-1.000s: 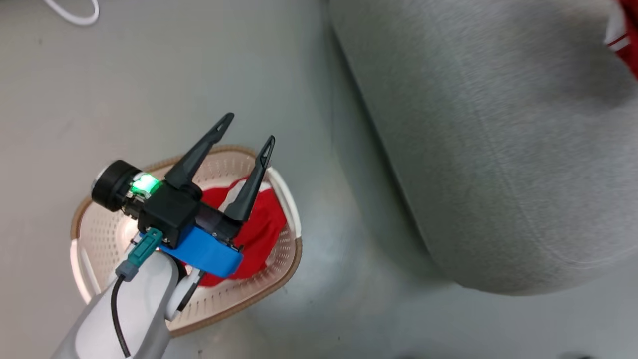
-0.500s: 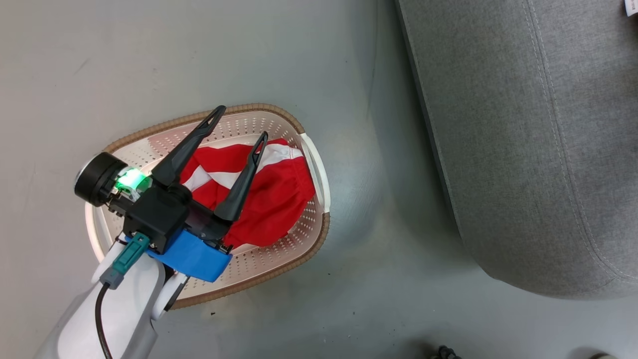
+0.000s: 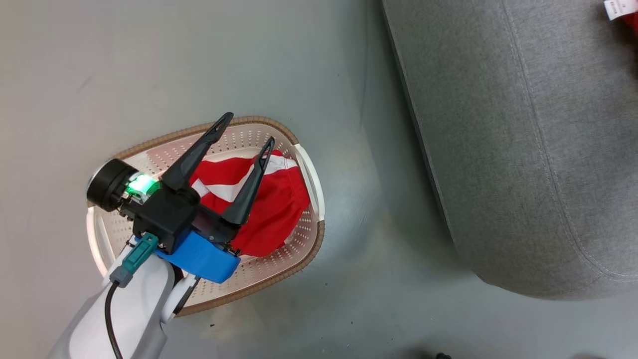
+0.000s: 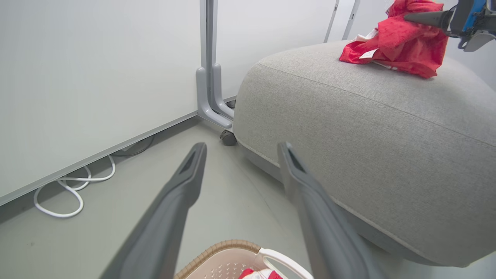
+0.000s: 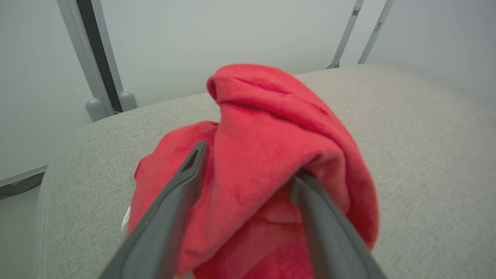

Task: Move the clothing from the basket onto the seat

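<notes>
**Asker:** Where is the clothing?

**Me:** One red garment [image 3: 271, 209] lies bunched in the laundry basket [image 3: 249, 120], which stands on the floor [image 3: 149, 60] near the grey seat [image 3: 523, 149]. The other red garment [image 5: 271, 128] is heaped on top of the seat.

**Asker:** And your hands?

**Me:** My left hand [image 3: 249, 127] hovers over the basket, fingers spread, holding nothing. My right hand [image 5: 250, 161] is at the heap on the seat. Its fingers are spread too, with cloth bulging between them and a fold draped over one fingertip.

**Asker:** What worries you?

**Me:** That fold. If I draw the right arm away carelessly, I judge it could hook the garment and drag it toward the seat's edge. On the left, a shallow pinch may catch only the top layer and slip on the lift. A fingertip could also snag the perforated wall or the white handle [image 3: 311, 174] and tip the light basket. A trailing end might catch the rim, or drop to the floor between basket and seat.
</notes>
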Robot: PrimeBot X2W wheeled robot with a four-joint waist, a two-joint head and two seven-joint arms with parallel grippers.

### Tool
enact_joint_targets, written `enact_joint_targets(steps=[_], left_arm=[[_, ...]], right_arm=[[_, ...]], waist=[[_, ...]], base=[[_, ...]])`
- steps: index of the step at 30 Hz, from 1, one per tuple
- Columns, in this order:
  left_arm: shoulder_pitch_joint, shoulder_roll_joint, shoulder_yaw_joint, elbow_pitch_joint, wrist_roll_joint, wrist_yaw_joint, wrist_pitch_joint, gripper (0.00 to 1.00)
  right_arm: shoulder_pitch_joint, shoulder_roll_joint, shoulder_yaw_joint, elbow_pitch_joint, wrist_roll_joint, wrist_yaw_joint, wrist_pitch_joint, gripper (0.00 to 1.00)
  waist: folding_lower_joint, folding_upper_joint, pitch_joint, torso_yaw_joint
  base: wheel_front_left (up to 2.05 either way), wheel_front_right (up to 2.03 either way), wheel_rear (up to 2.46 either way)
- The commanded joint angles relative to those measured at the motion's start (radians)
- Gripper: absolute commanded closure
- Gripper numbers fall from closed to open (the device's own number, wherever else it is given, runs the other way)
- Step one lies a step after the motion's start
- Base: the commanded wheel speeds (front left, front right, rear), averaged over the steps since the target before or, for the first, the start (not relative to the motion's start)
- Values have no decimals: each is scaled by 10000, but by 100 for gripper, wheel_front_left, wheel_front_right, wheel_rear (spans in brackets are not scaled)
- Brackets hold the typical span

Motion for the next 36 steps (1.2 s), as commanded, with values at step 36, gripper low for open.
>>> enact_joint_targets(steps=[36], left_arm=[[3703, -2919, 3216, 1805, -185, -67, -31, 0]], right_arm=[[8453, 2162, 3284, -7290, -139, 1, 1753, 0]], waist=[[-1, 0, -6147, 2145]], base=[[0, 0, 0]])
